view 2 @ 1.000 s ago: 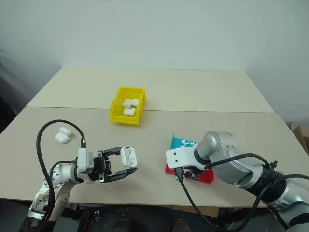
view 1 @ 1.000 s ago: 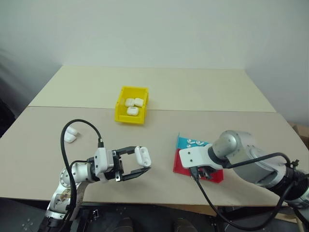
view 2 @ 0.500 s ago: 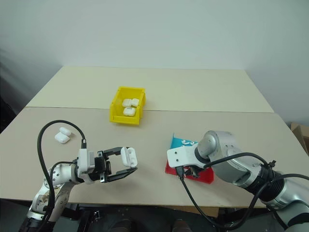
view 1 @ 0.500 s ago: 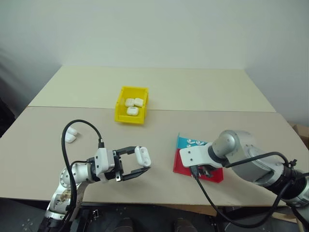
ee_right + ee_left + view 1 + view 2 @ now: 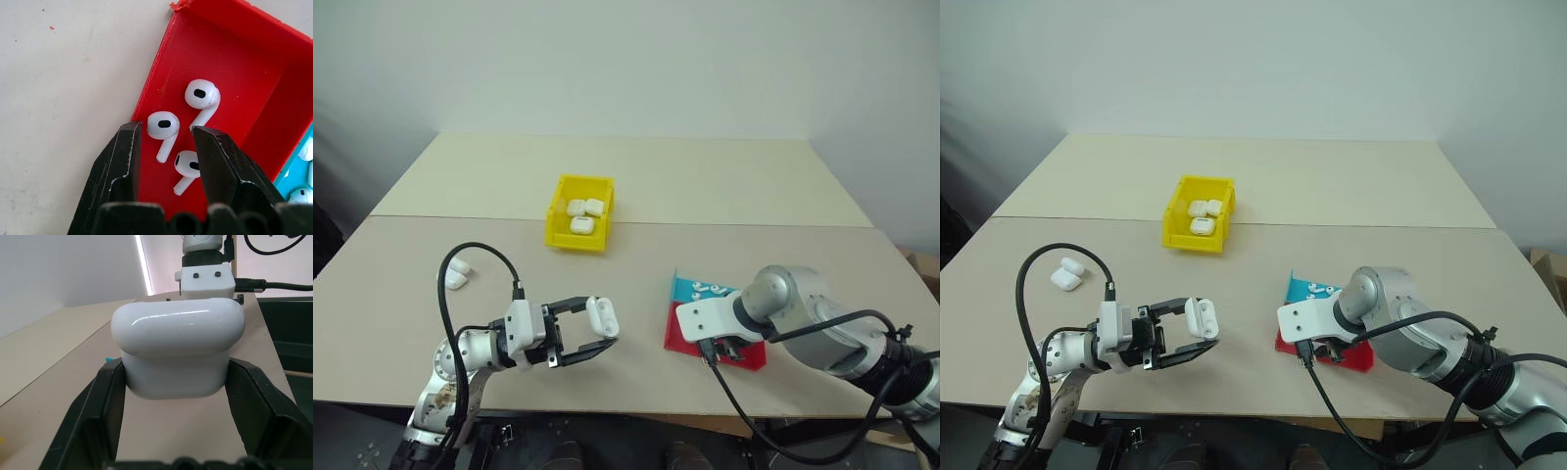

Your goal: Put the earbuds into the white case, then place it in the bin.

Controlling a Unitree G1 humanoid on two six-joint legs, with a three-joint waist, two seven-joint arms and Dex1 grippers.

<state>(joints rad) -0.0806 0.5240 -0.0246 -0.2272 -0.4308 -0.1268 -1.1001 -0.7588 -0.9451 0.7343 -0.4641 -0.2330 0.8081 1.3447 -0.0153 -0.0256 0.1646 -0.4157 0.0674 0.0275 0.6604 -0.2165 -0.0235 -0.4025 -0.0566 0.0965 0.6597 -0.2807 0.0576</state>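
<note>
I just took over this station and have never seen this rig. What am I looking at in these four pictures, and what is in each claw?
It is a two-armed robot at a table. The two wide pictures come from its head cameras; the two close ones from a camera on each wrist. The left gripper is shut on a white case, held above the table. The right gripper points down into a red tray, open around one of the earbuds; two more lie beside it. Farther back stands a yellow bin holding three cases. Two spare cases lie at the left.

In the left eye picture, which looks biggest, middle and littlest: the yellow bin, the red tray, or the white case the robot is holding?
1. Red tray, though the arm hides part of it.
2. Yellow bin, nearly as big and farther away, so these two are unsure.
3. White case, littlest.
</note>
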